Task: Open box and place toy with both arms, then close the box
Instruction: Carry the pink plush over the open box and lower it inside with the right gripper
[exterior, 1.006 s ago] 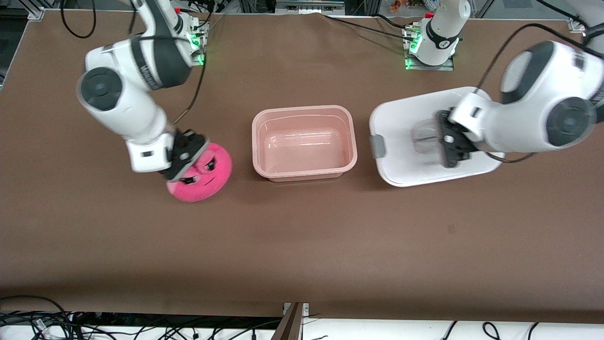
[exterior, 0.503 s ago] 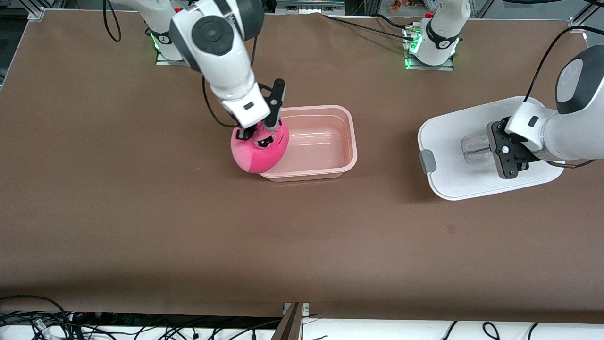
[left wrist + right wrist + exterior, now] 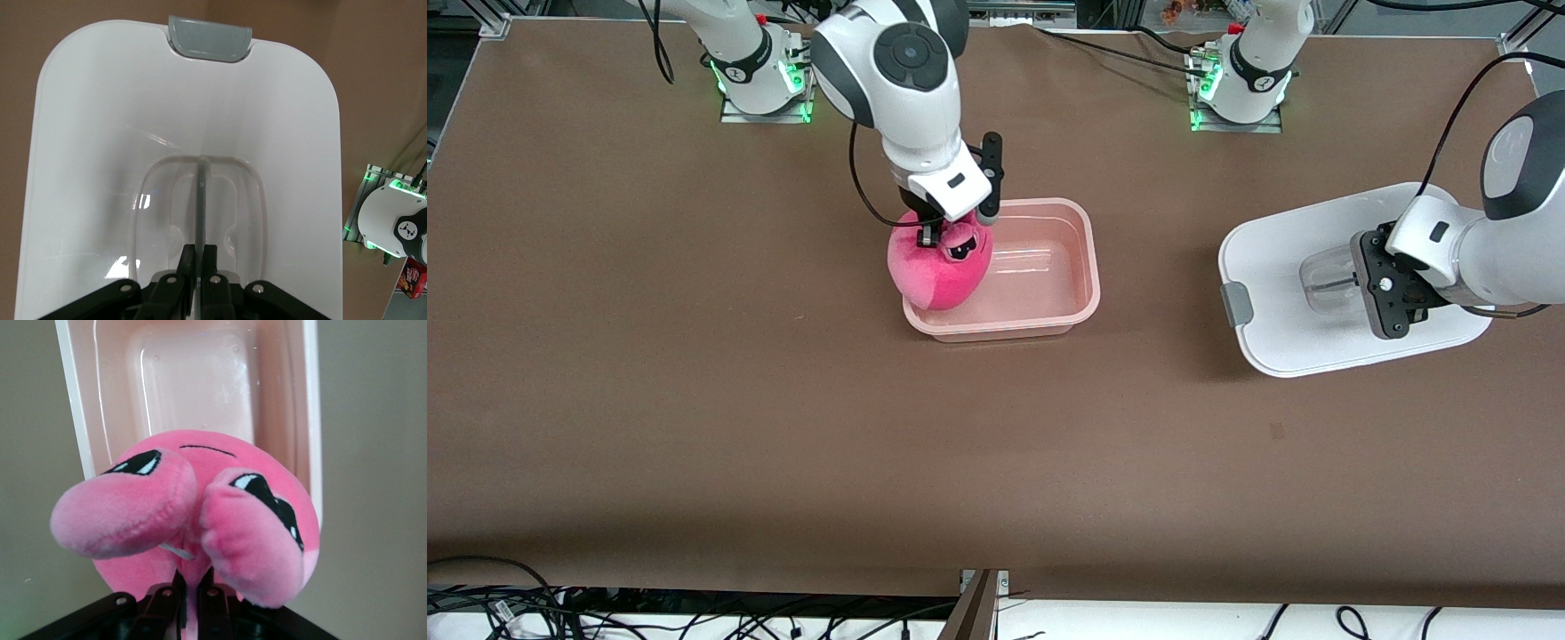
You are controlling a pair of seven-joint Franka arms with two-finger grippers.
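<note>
The box (image 3: 1005,271) stands open in the middle of the brown table (image 3: 694,400), a pale pink tub with nothing inside but its shiny floor. The right claw (image 3: 945,233) hangs over the box's end toward the right arm, pinched tight on the toy (image 3: 936,271), which it holds by the plush between the two puffed-up lobes seen in the right wrist view (image 3: 193,520). The toy dangles above the rim at that end, partly over the box and partly over the table beside it, its dark-eyed face turned up toward the claw. The lid (image 3: 1316,284) is well apart from the box, toward the left arm's end of the table, tilted and held in the air with a shadow under it. The left claw (image 3: 1383,289) is closed narrowly on the thin bar of the lid's clear handle (image 3: 200,200), its fingers (image 3: 189,257) pressed on either side of the bar. A grey clip (image 3: 1237,304) sits on the lid's edge facing the box. Nothing lies on the table between the box and the lid. Two arm bases (image 3: 763,71) with green lights stand along the table's top edge, and black cables (image 3: 516,604) trail past its lower edge.
</note>
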